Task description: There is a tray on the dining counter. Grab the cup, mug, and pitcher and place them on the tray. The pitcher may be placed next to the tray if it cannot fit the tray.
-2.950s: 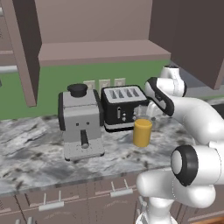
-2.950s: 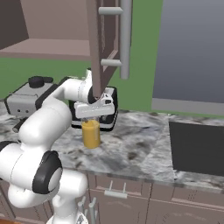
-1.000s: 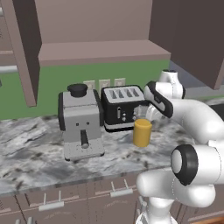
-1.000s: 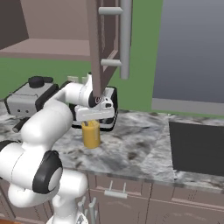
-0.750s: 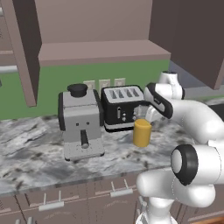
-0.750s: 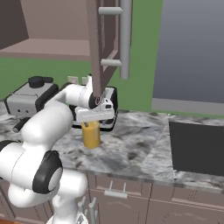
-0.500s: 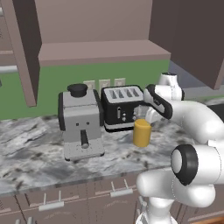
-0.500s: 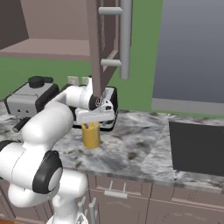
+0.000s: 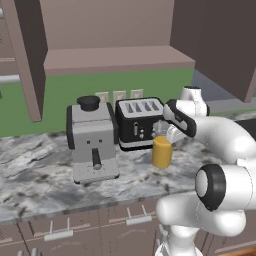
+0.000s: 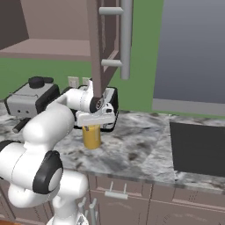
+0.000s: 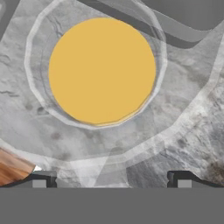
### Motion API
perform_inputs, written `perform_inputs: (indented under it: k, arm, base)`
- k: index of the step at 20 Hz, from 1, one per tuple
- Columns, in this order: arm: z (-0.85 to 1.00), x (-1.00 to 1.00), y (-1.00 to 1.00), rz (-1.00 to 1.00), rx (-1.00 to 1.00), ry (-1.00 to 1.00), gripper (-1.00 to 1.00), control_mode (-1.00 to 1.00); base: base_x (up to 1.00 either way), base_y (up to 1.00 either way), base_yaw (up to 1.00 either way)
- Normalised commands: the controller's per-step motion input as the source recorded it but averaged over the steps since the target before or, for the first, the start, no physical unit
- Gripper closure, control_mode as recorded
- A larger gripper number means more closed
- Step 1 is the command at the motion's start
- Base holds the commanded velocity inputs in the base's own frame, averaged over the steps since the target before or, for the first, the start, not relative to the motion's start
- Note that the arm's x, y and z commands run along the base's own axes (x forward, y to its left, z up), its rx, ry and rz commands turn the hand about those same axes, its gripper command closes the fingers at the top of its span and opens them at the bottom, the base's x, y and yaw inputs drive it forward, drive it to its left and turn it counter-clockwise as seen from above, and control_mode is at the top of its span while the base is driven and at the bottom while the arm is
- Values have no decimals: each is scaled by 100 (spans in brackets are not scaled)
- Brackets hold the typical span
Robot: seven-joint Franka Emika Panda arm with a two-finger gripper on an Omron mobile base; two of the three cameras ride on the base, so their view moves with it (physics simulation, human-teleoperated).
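Note:
The yellow-orange pitcher [image 9: 162, 152] stands upright on a marbled countertop, just in front of the right end of a black toaster. From the right base view the pitcher [image 10: 92, 137] sits directly under my hand. My gripper [image 9: 163, 134] hangs just above its rim, pointing down, jaws open. In the right base view the gripper [image 10: 92, 126] partly hides the pitcher's top. Looking straight down in the hand view, the round pitcher [image 11: 102, 70] lies ahead of the open gripper [image 11: 111, 180], with its clear handle between the fingertips [image 11: 183, 178].
A black toaster [image 9: 136, 122] and a grey coffee machine [image 9: 92, 139] stand along the green back wall, left of the pitcher. A dark cooktop [image 10: 197, 149] lies to the right. An open brown cabinet door [image 10: 100, 48] hangs above my hand.
My hand has sunk a little closer to the pitcher's top, jaws staying open. The pitcher has not moved.

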Motion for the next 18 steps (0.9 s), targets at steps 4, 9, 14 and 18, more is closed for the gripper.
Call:
perform_inputs:
  k: [4, 9, 14, 18]
  arm:
    - [-8, 0, 0, 0, 0, 0, -100, -100]
    - [-6, 0, 0, 0, 0, 0, -100, -100]
    - [0, 0, 0, 0, 0, 0, -100, -100]
    - [0, 0, 0, 0, 0, 0, -100, -100]
  base:
    - [0, 0, 0]
    - [0, 0, 0]
    - [0, 0, 0]
    - [0, 0, 0]
